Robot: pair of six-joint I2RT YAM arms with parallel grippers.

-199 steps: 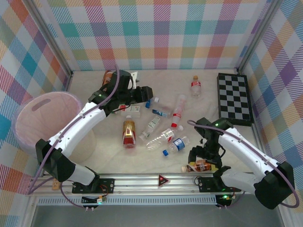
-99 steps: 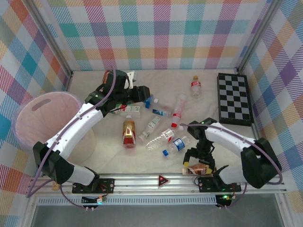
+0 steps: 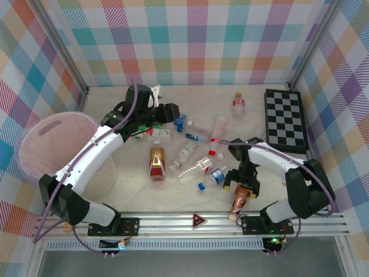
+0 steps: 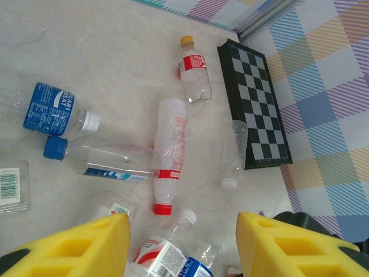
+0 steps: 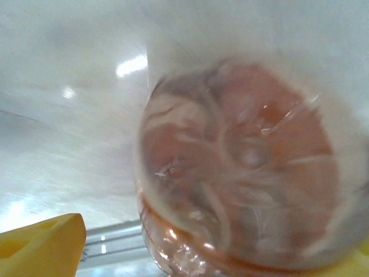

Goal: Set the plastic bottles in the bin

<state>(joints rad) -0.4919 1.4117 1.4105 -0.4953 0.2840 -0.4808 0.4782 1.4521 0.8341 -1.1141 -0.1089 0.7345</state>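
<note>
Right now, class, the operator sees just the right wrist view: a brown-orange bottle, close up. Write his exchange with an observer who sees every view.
Operator: Where does this bottle lie?
Observer: The brown-orange bottle lies at the near edge of the table, with the right gripper open astride it.
Operator: Where is the bin?
Observer: The bin stands at the far left, on the opposite side.
Operator: Is the left gripper free?
Observer: The left gripper hovers open and empty over the loose bottles mid-table.
</note>
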